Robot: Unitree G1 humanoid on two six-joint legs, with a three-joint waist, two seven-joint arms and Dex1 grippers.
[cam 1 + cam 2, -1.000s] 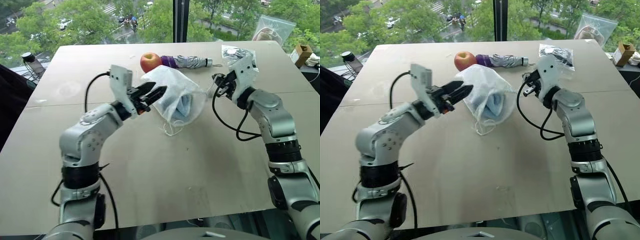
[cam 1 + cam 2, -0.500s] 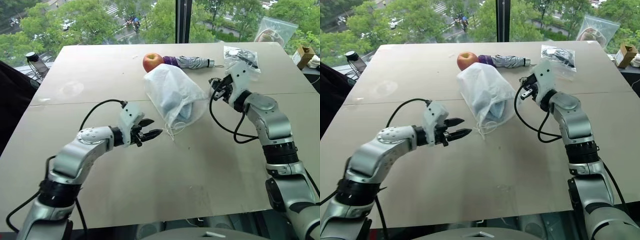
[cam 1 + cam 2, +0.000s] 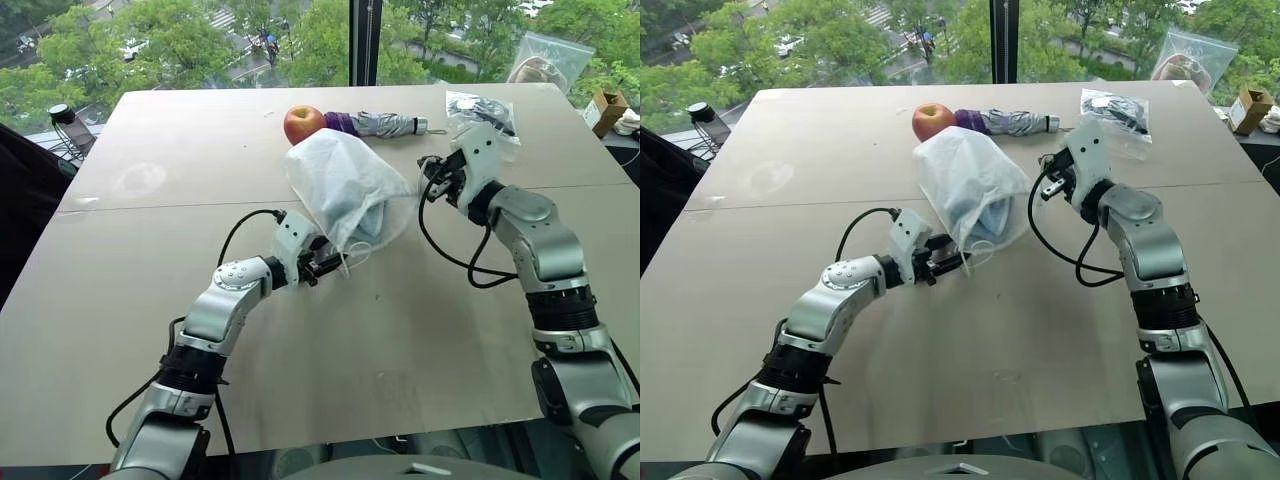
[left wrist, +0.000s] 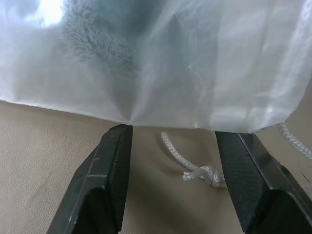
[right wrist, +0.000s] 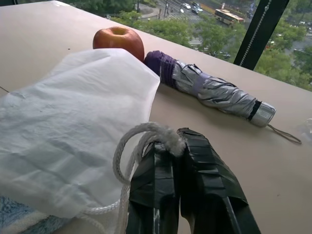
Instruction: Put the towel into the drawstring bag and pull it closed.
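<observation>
- Left gripper (image 4: pixel 170 161): two black fingers spread apart, nothing between them but a knotted bit of white cord (image 4: pixel 195 168) lying on the table (image 3: pixel 150 280).
- Pointing straight at the near end of the drawstring bag (image 3: pixel 340 190), fingertips right up against the bag's gathered mouth, knot just under the bag's edge.
- Right gripper (image 5: pixel 179 146): fingers squeezed tight together, pinching a loop of the white cord on the other side of the bag's mouth.
- Towel (image 3: pixel 368 215): light blue, fluffy, already inside the bag, down near the mouth end.
- Bag lying on the table, long way running from the mouth up to the apple (image 3: pixel 303 124), far end almost touching the apple.
- Folded umbrella (image 3: pixel 380 124) just past the bag, beside the apple.
- Left gripper nearer to the loose knot than the right gripper; looks like the next move needs a pinch on that knot, then a pull away from the bag.
</observation>
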